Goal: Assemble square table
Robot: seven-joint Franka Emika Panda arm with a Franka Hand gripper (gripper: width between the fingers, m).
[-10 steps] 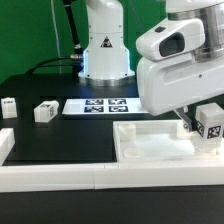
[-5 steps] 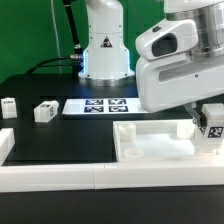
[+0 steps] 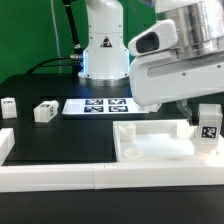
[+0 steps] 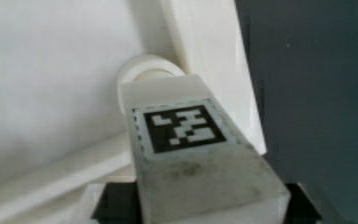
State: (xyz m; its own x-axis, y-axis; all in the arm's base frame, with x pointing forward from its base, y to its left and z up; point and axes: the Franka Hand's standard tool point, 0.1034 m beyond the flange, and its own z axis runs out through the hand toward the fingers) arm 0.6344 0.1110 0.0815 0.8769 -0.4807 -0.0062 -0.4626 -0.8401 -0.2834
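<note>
**Leg held upright over a corner socket of the top**

The gripper (image 4: 202,202) has its jaws closed on the held leg (image 3: 208,125). The wrist view shows a dark finger on either side of the leg's lower body. The leg stands upright with its tag facing outward, probably so that its end can go straight down into the corner socket (image 4: 146,73), which shows as a rounded collar just behind it. Whether the leg's end already touches the socket, I cannot tell.

The square top (image 3: 150,148) lies flat near the table's front edge, toward the corner on the exterior view's right, with its raised rim facing up.

The marker board (image 3: 100,104) lies near the middle of the table, just behind the top. The nearer loose leg (image 3: 44,111) and the far loose leg (image 3: 8,107) wait toward the edge on the exterior view's left. The border wall (image 3: 50,172) runs along the front edge. The rim beside the socket looks like the only thing crowding the leg.
</note>
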